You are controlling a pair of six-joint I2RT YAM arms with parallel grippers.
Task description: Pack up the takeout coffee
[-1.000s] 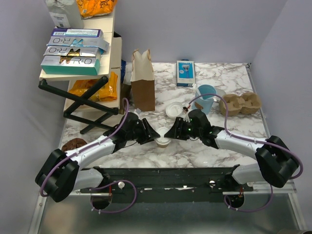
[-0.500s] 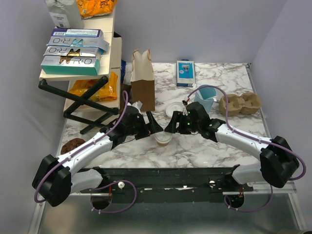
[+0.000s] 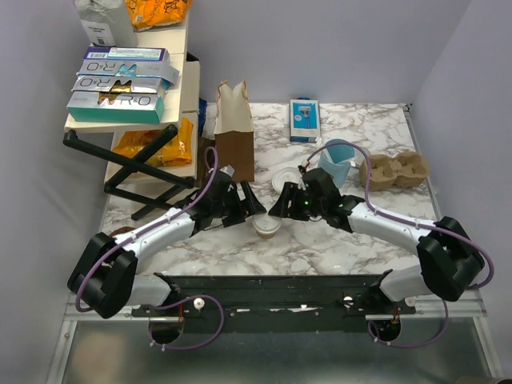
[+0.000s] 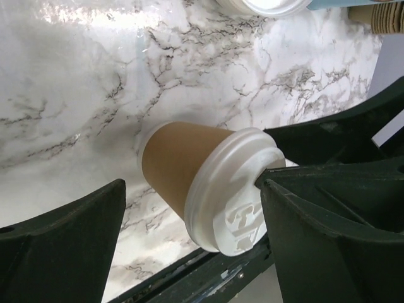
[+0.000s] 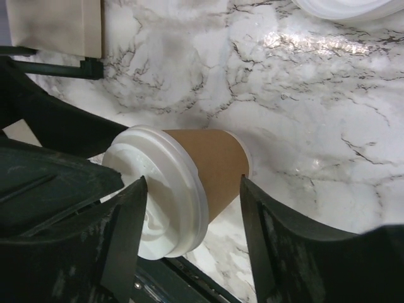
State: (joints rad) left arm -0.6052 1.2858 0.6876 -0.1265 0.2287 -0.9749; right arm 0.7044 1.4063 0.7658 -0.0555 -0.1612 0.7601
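Observation:
The takeout coffee (image 3: 267,228) is a tan paper cup with its white lid (image 4: 235,192) on, standing on the marble table (image 3: 320,248) between the two arms. My left gripper (image 3: 254,208) hangs just left of and above it, open. In the left wrist view the cup (image 4: 180,161) sits between those wide jaws, its lid rim against one finger (image 4: 334,233). My right gripper (image 3: 281,210) is just right of the cup, open. In the right wrist view its fingers (image 5: 123,240) straddle the cup (image 5: 211,167) with nothing clamped.
A brown paper bag (image 3: 234,132) stands upright behind the cup. A loose white lid (image 3: 286,181), a light-blue mug (image 3: 338,160) and a pulp cup carrier (image 3: 394,170) lie to the back right. A blue box (image 3: 304,120) is at the far edge, and a shelf rack (image 3: 128,96) stands left.
Both grippers have opened wider and drawn up and back a little from the cup. The cup stays in place with its lid on.

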